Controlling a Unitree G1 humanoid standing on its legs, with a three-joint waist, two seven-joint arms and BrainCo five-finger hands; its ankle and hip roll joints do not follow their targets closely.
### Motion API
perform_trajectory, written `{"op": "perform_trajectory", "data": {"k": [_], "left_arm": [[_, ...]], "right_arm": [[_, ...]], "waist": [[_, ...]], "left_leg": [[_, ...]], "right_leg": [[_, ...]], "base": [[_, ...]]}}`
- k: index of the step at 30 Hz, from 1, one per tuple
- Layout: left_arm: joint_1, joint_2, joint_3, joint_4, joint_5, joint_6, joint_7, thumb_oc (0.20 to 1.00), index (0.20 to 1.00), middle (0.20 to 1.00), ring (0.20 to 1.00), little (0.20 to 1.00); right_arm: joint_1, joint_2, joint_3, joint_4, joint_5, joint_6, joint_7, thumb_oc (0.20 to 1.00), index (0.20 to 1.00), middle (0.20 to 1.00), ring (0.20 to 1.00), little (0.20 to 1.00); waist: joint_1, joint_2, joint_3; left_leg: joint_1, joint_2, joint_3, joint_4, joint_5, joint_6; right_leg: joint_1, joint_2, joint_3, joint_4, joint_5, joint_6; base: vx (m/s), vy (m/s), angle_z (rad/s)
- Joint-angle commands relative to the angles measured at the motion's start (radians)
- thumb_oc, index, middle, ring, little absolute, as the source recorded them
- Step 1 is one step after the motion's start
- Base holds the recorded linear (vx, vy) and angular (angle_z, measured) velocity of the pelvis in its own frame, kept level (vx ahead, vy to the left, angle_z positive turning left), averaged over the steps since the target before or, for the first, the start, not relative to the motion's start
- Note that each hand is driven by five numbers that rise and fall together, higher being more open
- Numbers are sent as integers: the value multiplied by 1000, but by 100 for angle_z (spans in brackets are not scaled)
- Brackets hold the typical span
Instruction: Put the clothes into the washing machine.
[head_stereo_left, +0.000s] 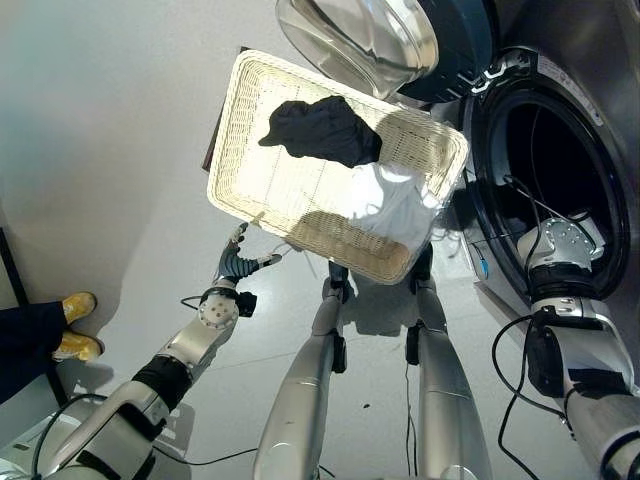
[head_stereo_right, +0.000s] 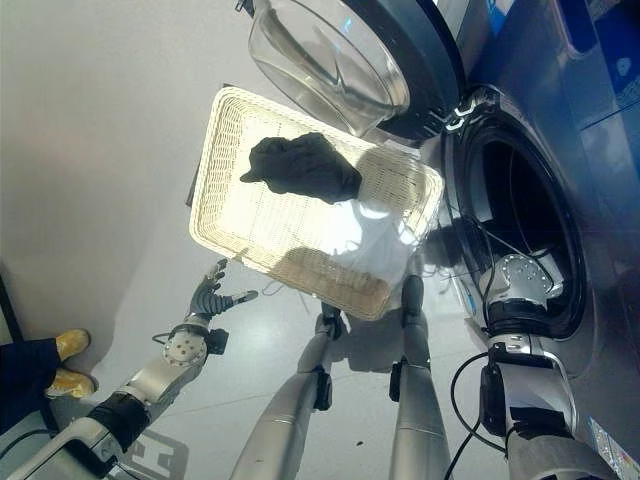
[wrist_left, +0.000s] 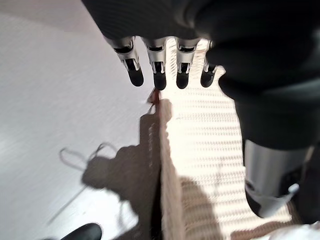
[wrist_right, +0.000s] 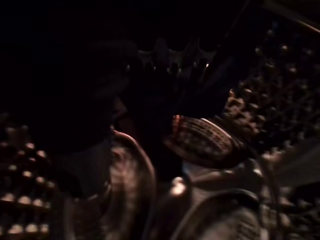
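My right arm reaches deep into the washing machine (head_stereo_left: 560, 150), at about three o'clock in the head views; my right hand (wrist_right: 170, 75) is in the dark drum there; I can see some dim cloth (wrist_right: 200, 137) with small checks lying among rumpled folds in the drum, just below my fingers; my fingers are spread, but it is too dark to tell if they touch the cloth; so I think some clothes are already inside.

There is more to do; the basket (head_stereo_left: 250, 190) sits on the floor at about twelve o'clock, and two things are in it; a dark garment (head_stereo_left: 325, 128) lies bunched up near the far side, and a white garment (head_stereo_left: 400, 200) lies crumpled at the end close to the machine; both need to go in, I think.

My left hand (head_stereo_left: 237, 262) is at about seven o'clock, just beside the near rim of the basket; its fingers (wrist_left: 159, 75) are straight and spread, and they hold nothing.

The basket is a long box shape with round corners; it is pale and woven, with bumpy rows like straw; the dark garment looks soft and thick; the white one looks thin and floppy; the machine door (head_stereo_left: 365, 40) hangs open over the basket's far corner, round, clear and shiny like a bowl; the drum wall (wrist_right: 280, 115) is metal with rows of little bumps; the floor (head_stereo_left: 110, 140) is smooth and grey.
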Motion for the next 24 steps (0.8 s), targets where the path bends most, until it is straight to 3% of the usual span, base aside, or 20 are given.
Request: {"op": "perform_trajectory", "data": {"k": [1,2,3,6,9,19,21,24], "left_arm": [[-30,-11,66,20,117,-24,127,1000,1000,1000,1000,1000],[-71,-15,74,31,169,-4,181,1000,1000,1000,1000,1000],[-71,-15,74,31,169,-4,181,1000,1000,1000,1000,1000],[-191,-15,77,105,248,49,214,1000,1000,1000,1000,1000],[-282,-20,91,194,256,78,218,1000,1000,1000,1000,1000],[-465,-3,120,387,271,188,212,1000,1000,1000,1000,1000],[-535,10,110,459,267,273,193,1000,1000,1000,1000,1000],[-568,17,100,517,257,308,184,1000,1000,1000,1000,1000]], "right_arm": [[40,-116,32,-6,-9,106,95,1000,1000,1000,1000,1000],[57,-95,86,59,-9,184,148,1000,1000,1000,1000,1000],[57,-95,86,59,-9,184,148,1000,1000,1000,1000,1000],[42,-76,154,158,-133,294,155,1000,1000,1000,1000,1000],[53,-59,185,187,-154,345,191,1000,1000,1000,1000,1000],[148,46,271,124,-266,445,247,1000,1000,1000,1000,1000],[216,98,334,80,-324,471,263,1000,1000,1000,1000,1000],[265,120,385,57,-360,486,269,1000,1000,1000,1000,1000]], "waist": [[-32,19,-13],[-39,13,-13],[-39,13,-13],[-59,9,-13],[-78,0,-13],[-144,-38,-13],[-175,-64,-13],[-198,-83,-13]], "left_leg": [[-61,-45,-17,147,-83,-31],[-68,-44,-8,159,-85,-35],[-68,-44,-8,159,-85,-35],[-92,-38,14,190,-89,-44],[-95,-36,30,218,-108,-48],[-145,-22,79,313,-151,-52],[-167,-14,101,349,-174,-50],[-186,-9,113,391,-194,-47]], "right_leg": [[8,49,-76,130,-131,27],[-1,52,-71,137,-133,25],[-1,52,-71,137,-133,25],[-27,56,-58,156,-135,21],[-31,58,-47,169,-148,21],[-85,63,-4,188,-141,16],[-106,65,16,182,-134,14],[-124,63,27,187,-128,13]], "base": [[10,44,0],[9,38,0],[5,53,0],[-2,104,-3],[15,76,-3],[8,105,-11],[15,169,-23],[12,84,-17]]}}
